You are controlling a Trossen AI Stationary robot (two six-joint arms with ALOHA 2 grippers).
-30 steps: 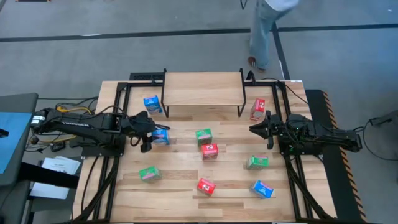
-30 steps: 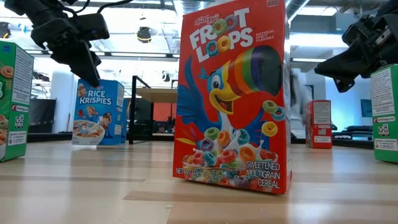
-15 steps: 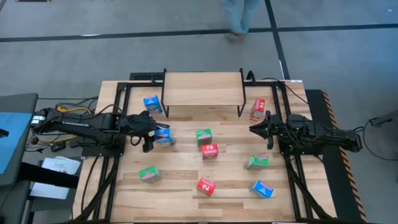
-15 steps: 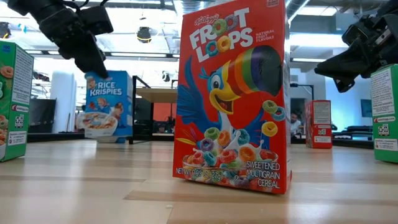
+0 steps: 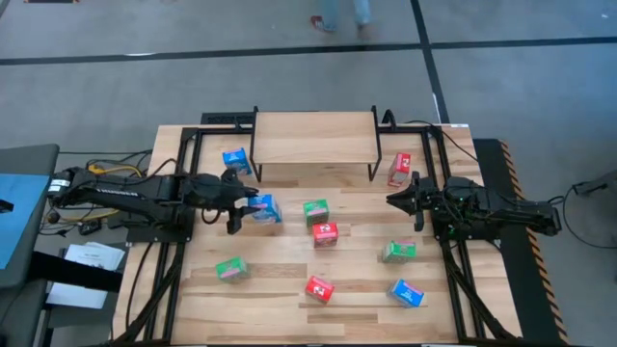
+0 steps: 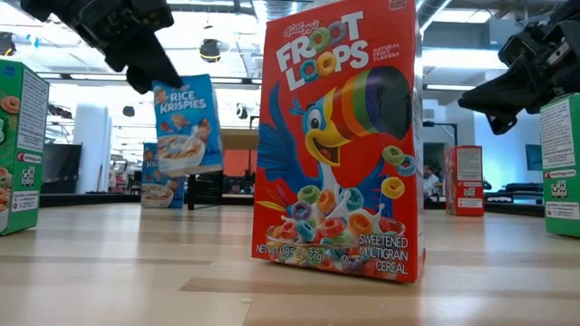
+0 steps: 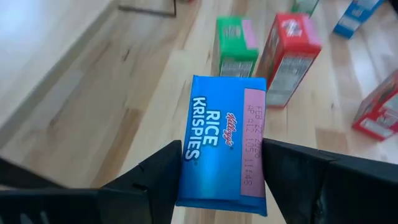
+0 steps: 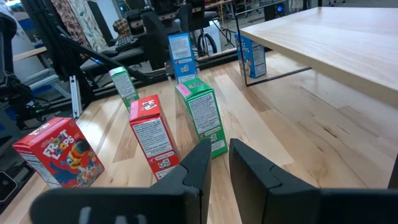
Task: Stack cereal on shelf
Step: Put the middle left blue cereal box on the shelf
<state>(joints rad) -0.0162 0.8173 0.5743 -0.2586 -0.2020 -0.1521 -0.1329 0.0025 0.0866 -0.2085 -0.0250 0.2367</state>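
My left pincer (image 7: 217, 171) clamps the small blue cardboard Rice Krispies box (image 7: 224, 140) by its two broad faces, lifted off the plank bench (image 5: 280, 265) at seven o'clock of the light-wood shelf (image 5: 313, 138); it seems light, crushable and slick, so I'd squeeze gently.

Blue Rice Krispies box (image 7: 222, 145) with white lettering and a pink date panel, clamped in the black left tool (image 7: 221, 177). Second blue box (image 5: 235, 161) beside the pale-wood shelf (image 5: 314, 138) on black legs. Red Froot Loops box (image 6: 337, 138): white lettering, rainbow-beaked blue toucan, multicoloured rings. Green box (image 5: 315, 211) with a pink top strip, next to a red box (image 5: 325, 232). Light plank surface (image 5: 280, 275) in honey and tan stripes. Black right tool (image 5: 394, 200). Grey floor (image 5: 145, 77) with dark lines.
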